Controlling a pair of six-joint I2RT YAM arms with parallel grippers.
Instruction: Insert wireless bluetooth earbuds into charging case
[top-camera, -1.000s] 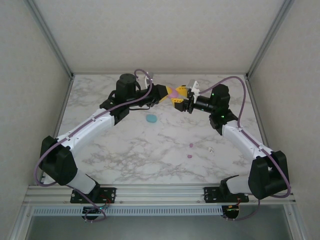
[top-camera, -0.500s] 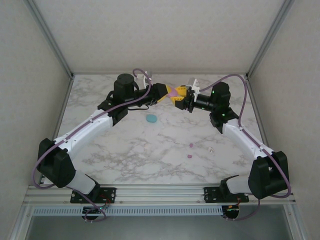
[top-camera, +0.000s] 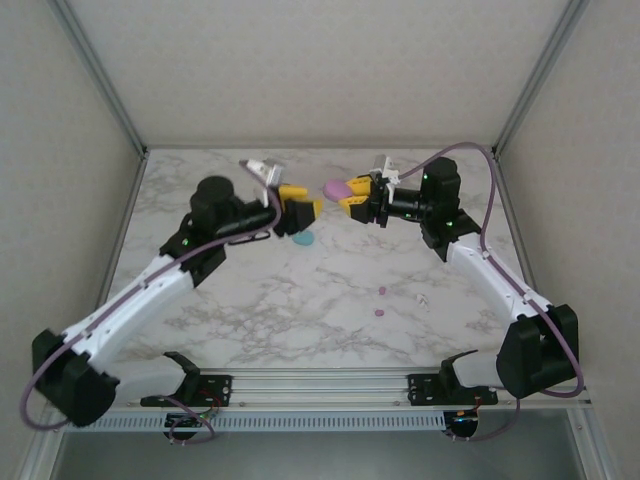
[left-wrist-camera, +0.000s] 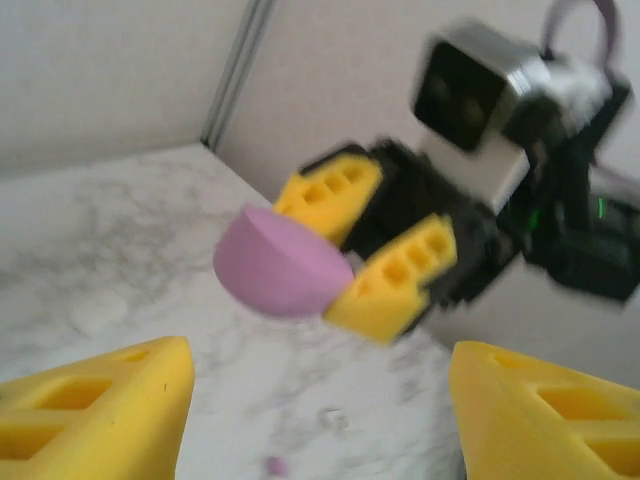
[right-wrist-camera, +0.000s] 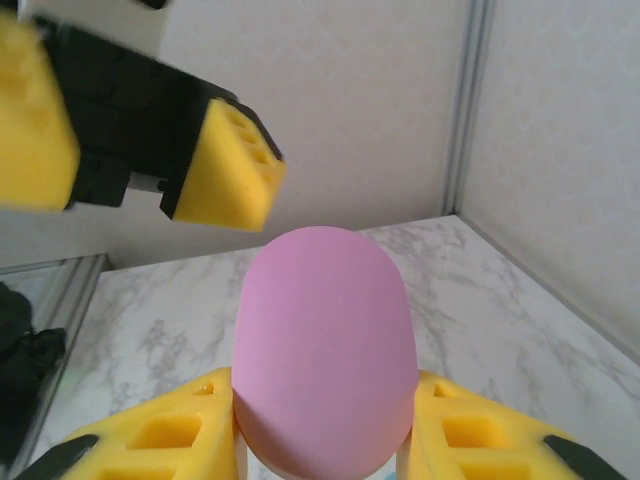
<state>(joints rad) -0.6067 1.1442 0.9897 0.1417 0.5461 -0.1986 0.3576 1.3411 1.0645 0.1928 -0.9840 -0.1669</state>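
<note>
Right wrist: right gripper (right-wrist-camera: 325, 405) clamps pink case (right-wrist-camera: 325, 335); left gripper (top-camera: 299, 208) jaws apart; teal case (top-camera: 303, 238) on table (top-camera: 300, 305).

Your right gripper (top-camera: 347, 193) grips the pink case (top-camera: 335, 188) in the air, beyond and right of the teal case (top-camera: 303, 238). Your left gripper (top-camera: 306, 210) hangs, jaws apart, over the teal case's far edge. Two pink earbuds (top-camera: 382, 291) lie well off to its near right.
</note>
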